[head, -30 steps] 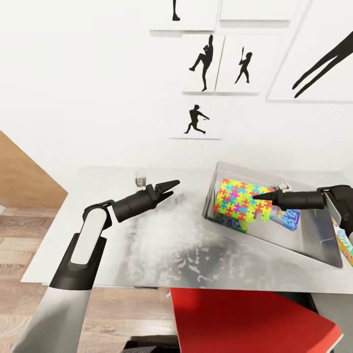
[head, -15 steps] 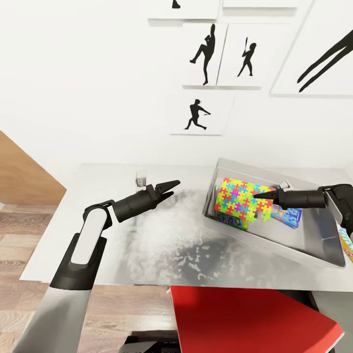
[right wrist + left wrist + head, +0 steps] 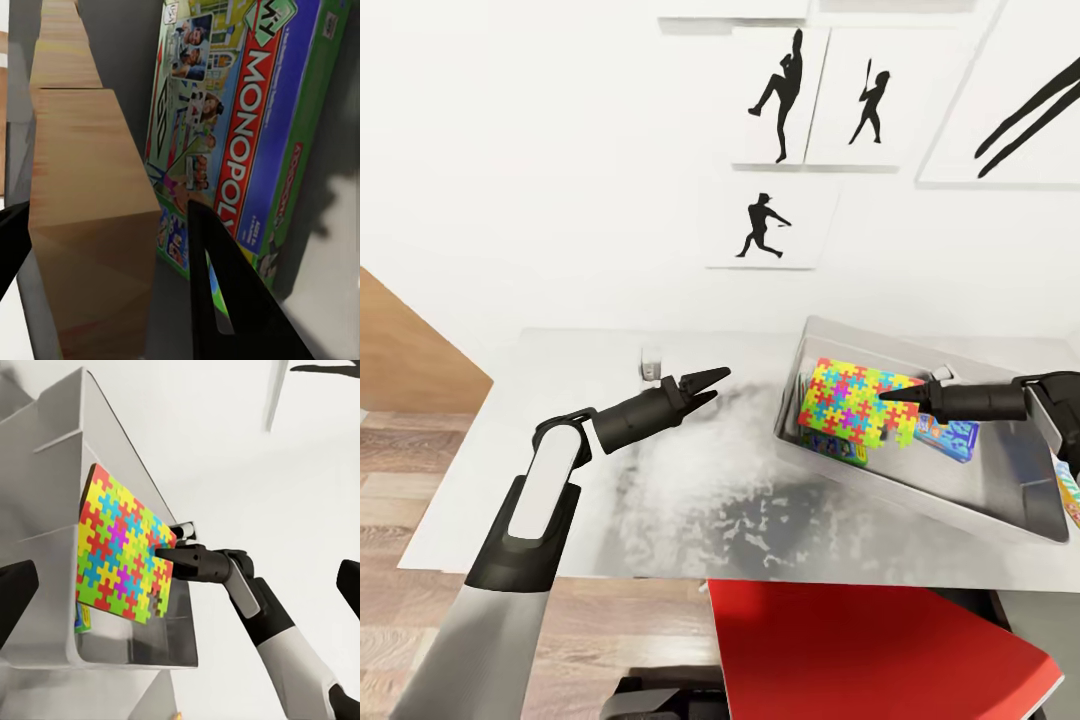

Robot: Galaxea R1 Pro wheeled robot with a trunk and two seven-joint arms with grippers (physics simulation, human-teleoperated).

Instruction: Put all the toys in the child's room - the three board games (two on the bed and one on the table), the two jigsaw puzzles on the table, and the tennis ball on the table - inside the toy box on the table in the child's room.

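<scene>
L fingers (image 3: 705,386) spread apart, empty, hovering over bare bench (image 3: 660,500), well apart from the tub (image 3: 1000,500). R fingers (image 3: 888,395) pinch the jigsaw (image 3: 855,403) by its edge, holding it upright above the tub w/ a green-edged game box (image 3: 247,127) lying on the tub floor past the tips. Blue box (image 3: 948,437) sits beyond. Risk: thin edge grip, so the jigsaw could slip or land leaning on the tub wall instead of flat.
</scene>
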